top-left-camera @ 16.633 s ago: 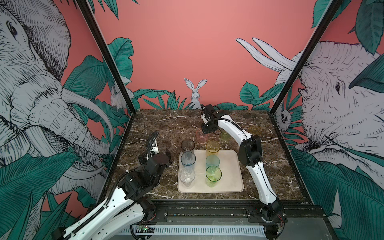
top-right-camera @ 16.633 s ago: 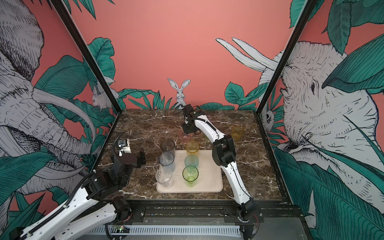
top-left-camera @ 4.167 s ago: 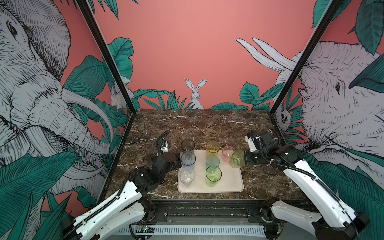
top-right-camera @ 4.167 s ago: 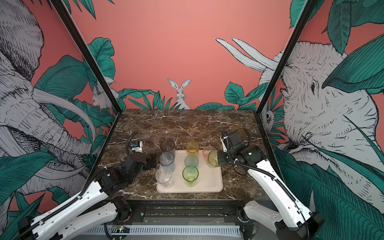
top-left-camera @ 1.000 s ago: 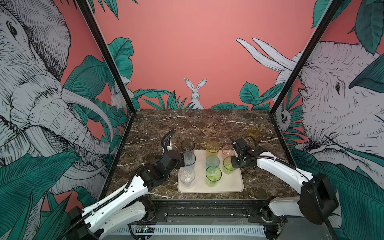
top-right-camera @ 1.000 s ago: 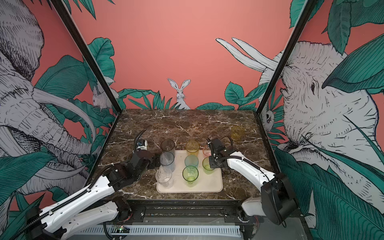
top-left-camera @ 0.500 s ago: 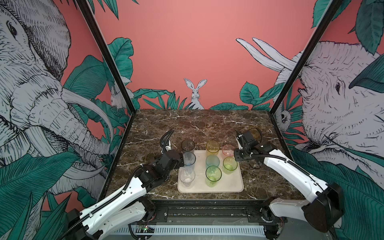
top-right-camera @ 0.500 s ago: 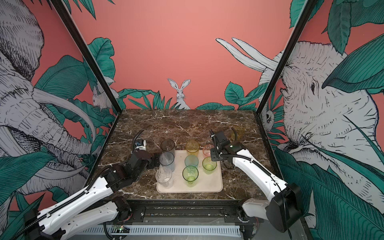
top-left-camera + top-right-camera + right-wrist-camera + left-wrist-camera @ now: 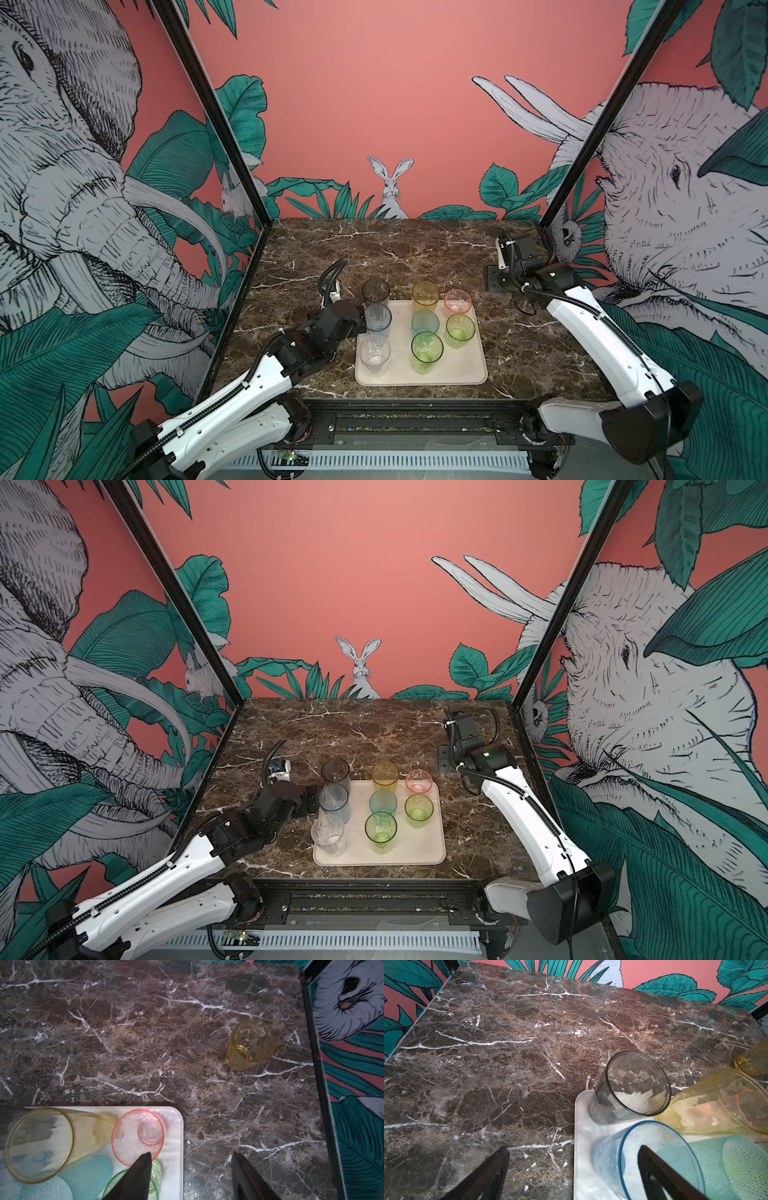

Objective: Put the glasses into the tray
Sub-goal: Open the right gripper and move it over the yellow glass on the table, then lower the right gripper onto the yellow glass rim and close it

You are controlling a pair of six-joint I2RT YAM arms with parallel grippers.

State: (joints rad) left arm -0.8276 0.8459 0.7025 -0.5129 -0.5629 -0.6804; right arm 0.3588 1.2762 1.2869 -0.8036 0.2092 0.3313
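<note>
The cream tray point(image 9: 467, 368) point(image 9: 424, 850) holds several glasses: smoky grey point(image 9: 375, 291), blue point(image 9: 377, 316), clear point(image 9: 374, 353), tall amber point(image 9: 425, 296), teal point(image 9: 425, 322), tall green point(image 9: 427, 351), pink point(image 9: 457, 301) and short green point(image 9: 460, 330). A short amber glass point(image 9: 251, 1045) stands alone on the marble near the right wall; my right arm hides it in both top views. My left gripper point(image 9: 360, 322) point(image 9: 573, 1167) is open beside the blue glass point(image 9: 643, 1157), one finger over its mouth. My right gripper point(image 9: 492, 280) point(image 9: 191, 1167) hangs open and empty above the tray's far right corner point(image 9: 174, 1126).
Dark marble tabletop point(image 9: 374, 249) enclosed by painted walls and black corner posts point(image 9: 582, 145). The right wall's black base rail point(image 9: 313, 1064) runs close behind the lone amber glass. Bare marble stretches behind and left of the tray.
My right gripper has let go of the short green glass on the tray, opened, and pulled up and back toward the right rear. The left arm has moved a little down and toward the blue glass.
</note>
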